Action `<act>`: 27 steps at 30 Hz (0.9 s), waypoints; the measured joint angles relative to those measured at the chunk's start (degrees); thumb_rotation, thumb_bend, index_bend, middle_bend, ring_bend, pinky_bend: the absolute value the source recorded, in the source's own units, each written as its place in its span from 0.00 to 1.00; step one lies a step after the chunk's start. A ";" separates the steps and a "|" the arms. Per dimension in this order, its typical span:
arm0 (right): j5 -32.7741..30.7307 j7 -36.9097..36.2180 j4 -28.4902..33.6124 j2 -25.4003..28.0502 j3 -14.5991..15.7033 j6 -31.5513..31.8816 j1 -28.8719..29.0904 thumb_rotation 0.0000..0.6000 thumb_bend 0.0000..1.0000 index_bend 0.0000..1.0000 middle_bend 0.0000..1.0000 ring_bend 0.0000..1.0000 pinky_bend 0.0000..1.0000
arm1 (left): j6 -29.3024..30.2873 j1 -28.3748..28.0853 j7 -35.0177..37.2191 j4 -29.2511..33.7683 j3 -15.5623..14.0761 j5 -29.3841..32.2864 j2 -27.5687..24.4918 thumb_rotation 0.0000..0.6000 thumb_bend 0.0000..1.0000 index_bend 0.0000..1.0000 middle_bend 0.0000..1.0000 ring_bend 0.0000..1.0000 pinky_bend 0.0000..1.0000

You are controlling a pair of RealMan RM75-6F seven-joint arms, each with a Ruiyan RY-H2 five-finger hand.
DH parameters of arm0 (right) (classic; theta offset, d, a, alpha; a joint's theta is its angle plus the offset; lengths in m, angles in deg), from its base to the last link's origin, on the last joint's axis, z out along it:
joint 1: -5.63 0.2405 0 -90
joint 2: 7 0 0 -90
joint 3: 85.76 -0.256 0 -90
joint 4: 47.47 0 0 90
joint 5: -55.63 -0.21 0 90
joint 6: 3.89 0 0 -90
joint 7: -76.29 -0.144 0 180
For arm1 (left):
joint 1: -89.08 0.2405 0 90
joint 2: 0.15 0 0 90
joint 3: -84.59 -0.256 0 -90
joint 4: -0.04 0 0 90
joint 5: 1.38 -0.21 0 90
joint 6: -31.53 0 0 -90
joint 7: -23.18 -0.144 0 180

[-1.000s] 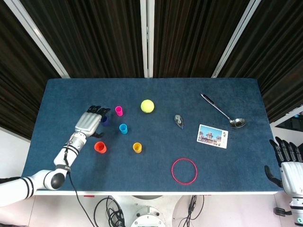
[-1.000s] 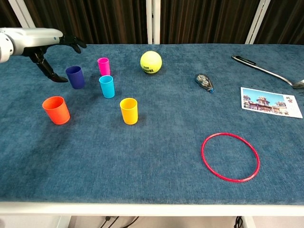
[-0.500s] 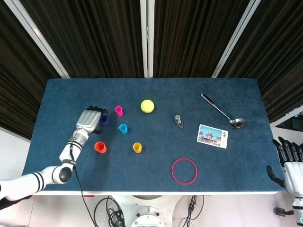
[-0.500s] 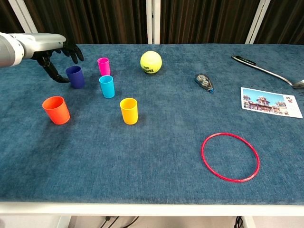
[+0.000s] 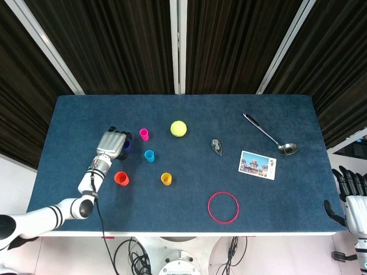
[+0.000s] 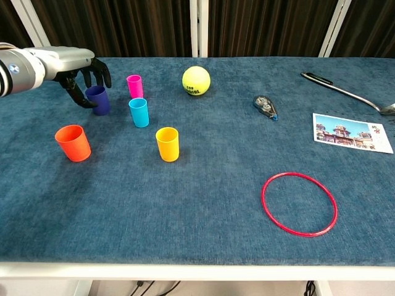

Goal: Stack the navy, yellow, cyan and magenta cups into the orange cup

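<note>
The left robot hand point(image 6: 79, 69) curls around the upright navy cup point(image 6: 99, 100) near the surface's left edge, fingers draped over its rim; whether it grips yet, I cannot tell. The orange cup point(image 6: 73, 142) stands nearer the front edge, just beside. The right robot hand point(image 5: 351, 192) hangs off the right edge, fingers spread and holding nothing, much farther away.

Five small plastic cups, all upright with mouths open, grouped on the left part of the blue table. The orange cup point(image 6: 73, 143) sits nearest the front edge, apart from the rest. The navy cup point(image 6: 99, 100) stands behind it at the back, dark fingers curled around its rim. The magenta cup point(image 6: 134, 86) is farthest back, the cyan cup point(image 6: 139, 112) just in front of it, the yellow cup point(image 6: 167, 143) forward and right
</note>
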 measured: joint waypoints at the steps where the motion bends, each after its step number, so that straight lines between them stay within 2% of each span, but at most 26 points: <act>1: -0.06 -0.20 -0.07 -0.01 0.00 -0.09 0.02 1.00 0.34 0.00 0.00 0.00 0.00 | 0.22 0.03 0.19 -0.41 0.05 -0.15 0.42 1.00 0.27 0.39 0.37 0.38 0.16; 9: -0.64 -1.19 -0.49 0.19 -0.18 -0.59 0.12 1.00 0.34 0.00 0.00 0.00 0.00 | 1.62 0.20 0.77 -3.01 0.27 -2.17 2.42 1.00 0.27 0.44 0.41 0.44 0.17; 14: -0.75 -1.18 -0.40 0.28 -0.27 -0.63 0.15 1.00 0.34 0.00 0.00 0.00 0.00 | 2.53 0.22 0.84 -1.75 0.75 -3.41 1.50 1.00 0.28 0.44 0.42 0.46 0.18; 27: -0.18 -0.33 0.41 0.31 -0.18 0.29 -0.17 1.00 0.34 0.00 0.00 0.00 0.00 | 6.15 0.61 -3.02 11.09 1.58 -4.85 -6.90 1.00 0.28 0.46 0.45 0.52 0.19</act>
